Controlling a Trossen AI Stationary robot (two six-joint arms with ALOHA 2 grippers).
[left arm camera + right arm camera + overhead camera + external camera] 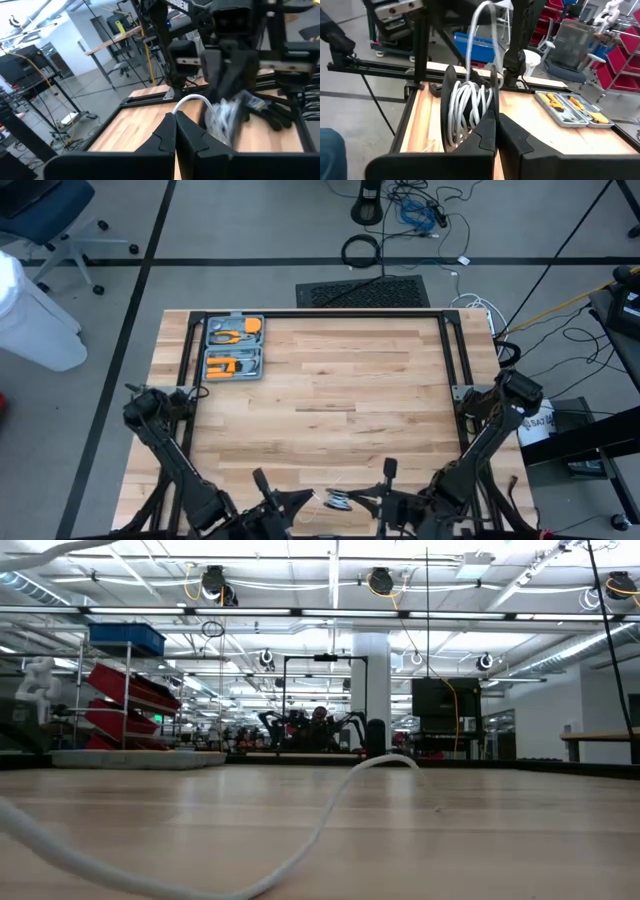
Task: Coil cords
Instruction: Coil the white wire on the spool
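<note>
1. At the table's [330, 395] far left corner in the high view lies an open grey tool case [234, 346] with orange-handled tools, well apart from both arms.
2. The left gripper [300, 505] sits at the near edge, left of centre, its fingers [165, 135] pressed together, a white cord [192, 100] arching just beyond their tips. Whether it pinches the cord, I cannot tell.
3. The reel [340, 500] lies between the two grippers at the near edge; the right wrist view shows white cord wound on it between dark discs [470, 112].
4. The right gripper [385, 502] is just right of the reel, fingers [490, 130] together, tips against the coil.
5. In the low view, the cord [300, 840] hangs in a loop above the tabletop.
</note>
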